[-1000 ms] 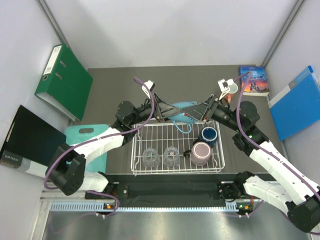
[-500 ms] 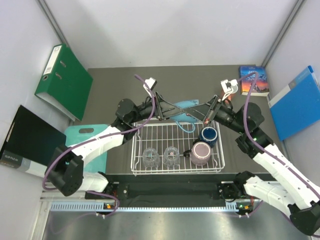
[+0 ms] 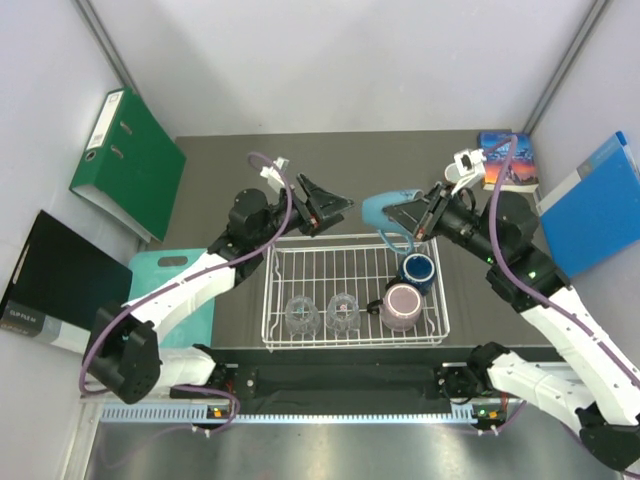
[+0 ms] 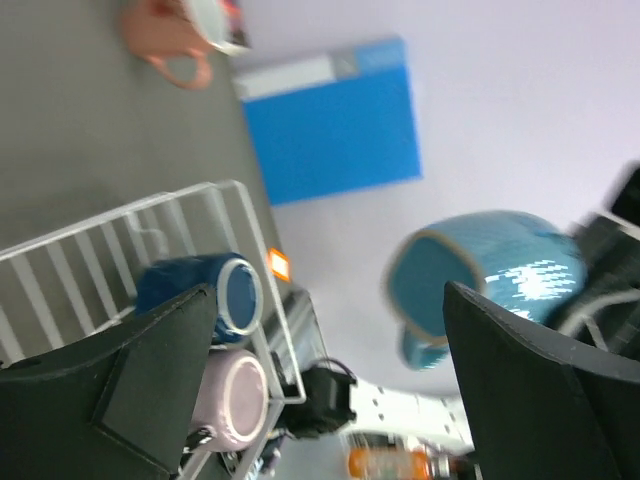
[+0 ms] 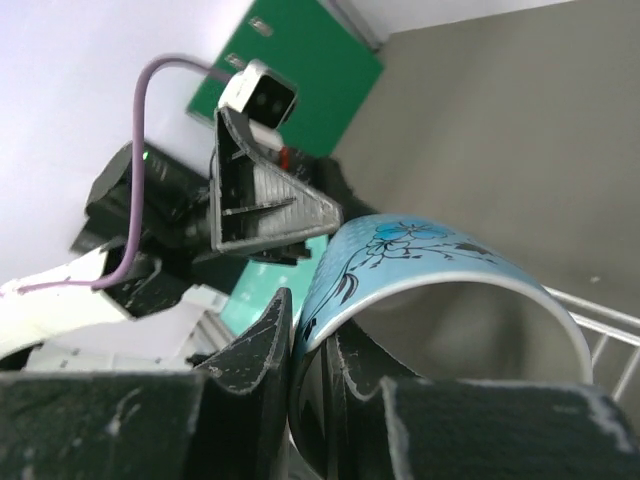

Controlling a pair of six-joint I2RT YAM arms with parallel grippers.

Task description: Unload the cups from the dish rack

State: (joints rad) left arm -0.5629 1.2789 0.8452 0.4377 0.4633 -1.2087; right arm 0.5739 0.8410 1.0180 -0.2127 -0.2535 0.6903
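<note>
My right gripper [image 3: 418, 220] is shut on the rim of the light blue mug [image 3: 384, 210], held in the air above the far edge of the white dish rack [image 3: 276, 300]. In the right wrist view one finger is inside the mug's wall [image 5: 420, 255] and one outside, at the gripper [image 5: 312, 345]. My left gripper [image 3: 338, 212] is open and empty, left of the mug; its own view shows the mug [image 4: 490, 270] partly behind one finger. The navy mug [image 3: 418, 268], the mauve mug [image 3: 402, 306] and two glass tumblers [image 3: 302, 315] [image 3: 343, 312] are in the rack. The orange mug [image 4: 165, 35] stands on the table.
A green binder [image 3: 125, 160] and a black folder [image 3: 50, 285] lie at the left, beside a teal cutting board [image 3: 180, 272]. A book [image 3: 510, 160] and a blue folder [image 3: 595, 205] lie at the right. White walls close the table's back and sides.
Both grippers were at the light blue mug over the rack's far edge. My left gripper has let go and drawn back left. My right gripper has carried the mug up and right.
</note>
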